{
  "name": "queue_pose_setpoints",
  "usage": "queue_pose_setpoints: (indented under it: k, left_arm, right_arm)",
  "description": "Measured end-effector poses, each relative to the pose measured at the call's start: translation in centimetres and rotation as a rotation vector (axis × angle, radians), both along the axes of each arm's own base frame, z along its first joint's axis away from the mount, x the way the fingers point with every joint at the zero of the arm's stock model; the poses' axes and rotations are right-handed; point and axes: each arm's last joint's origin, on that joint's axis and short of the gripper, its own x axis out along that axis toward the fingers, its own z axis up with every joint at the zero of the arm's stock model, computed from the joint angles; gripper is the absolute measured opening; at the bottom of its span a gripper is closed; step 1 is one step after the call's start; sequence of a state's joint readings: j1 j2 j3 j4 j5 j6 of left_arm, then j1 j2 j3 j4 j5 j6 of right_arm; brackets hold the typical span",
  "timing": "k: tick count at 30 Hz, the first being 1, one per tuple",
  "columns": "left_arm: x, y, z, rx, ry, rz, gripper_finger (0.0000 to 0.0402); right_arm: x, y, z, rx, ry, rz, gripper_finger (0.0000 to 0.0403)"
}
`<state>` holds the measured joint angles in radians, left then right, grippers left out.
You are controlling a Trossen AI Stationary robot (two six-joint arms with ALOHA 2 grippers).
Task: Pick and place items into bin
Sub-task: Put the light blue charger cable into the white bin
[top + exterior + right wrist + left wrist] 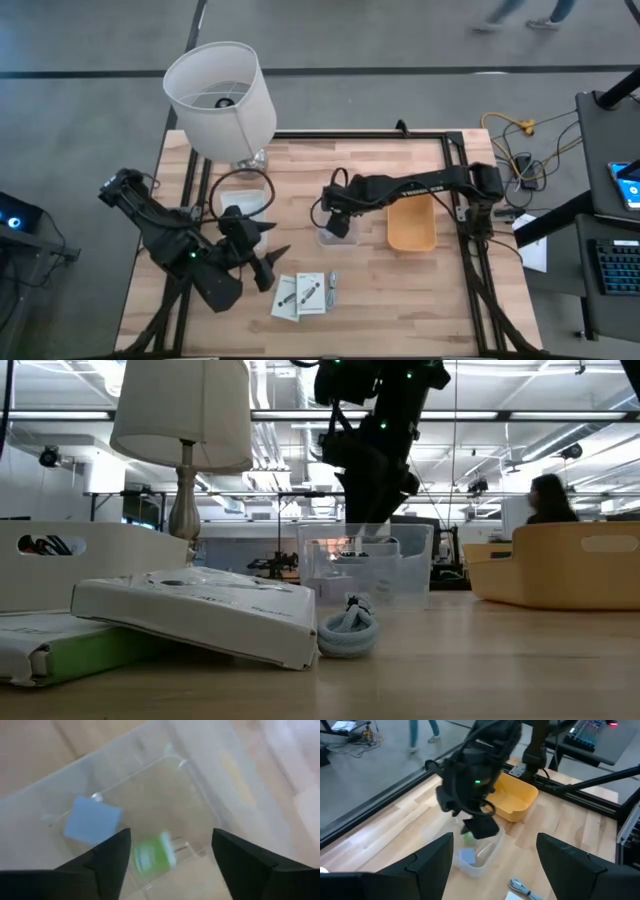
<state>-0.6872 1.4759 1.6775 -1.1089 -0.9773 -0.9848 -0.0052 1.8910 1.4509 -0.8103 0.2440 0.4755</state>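
Tabletop edge: the wooden tabletop [370, 300] has a black frame rail along its left, far and right sides; the front middle lies bare.
Lamp: a white lamp [220, 88] stands at the far left corner, beside the left arm.
White tray: a white tray [243, 203] with a black cable looped over it lies just in front of the lamp, close to the left arm.
Left gripper: the left gripper [270, 254] hangs at the front left, its fingers [432, 865] spread wide and holding nothing, pointing toward the clear bin.
Packets: two flat white packets [300, 296] lie on the tabletop just in front of and to the right of the left fingers, not touching them; a small grey-blue cable bundle [332, 290] lies beside them on the right.
Clear bin: the clear plastic bin [337, 237] sits near the middle of the tabletop, with open wood between it and the packets.
Right gripper: the right gripper [338, 222] hangs straight above the clear bin, its fingers [107, 862] spread wide.
Green piece: a small green piece [152, 856] shows in the gap between the right fingers, inside the bin; whether it touches the floor of the bin I cannot tell.
Blue piece: a blue square piece [92, 820] lies on the bin's floor just beside the green one.
Yellow bin: an empty yellow bin [412, 224] sits just right of the clear bin, under the right arm.
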Motion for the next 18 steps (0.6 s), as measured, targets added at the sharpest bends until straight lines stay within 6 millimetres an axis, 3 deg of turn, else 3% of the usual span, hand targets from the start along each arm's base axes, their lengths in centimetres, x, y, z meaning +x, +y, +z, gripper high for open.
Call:
queue_pose_setpoints:
  k: [4,10,18]
  left_arm:
    - [-0.3,0.5,0.3,-0.008,-0.003,0.004,0.0269]
    - [-1.0,1.3,1.1,-0.039,-0.021,0.0,0.0269]
    - [-0.3,0.7,0.4,-0.025,0.059,-0.07,0.0269]
  right_arm:
    - [-0.4,1.8,1.1,-0.002,-0.027,0.062,0.0289]
    - [-1.8,5.6,3.9,-0.015,-0.107,0.155,0.0288]
    - [-4.4,10.5,5.7,0.113,-0.155,0.022,0.0271]
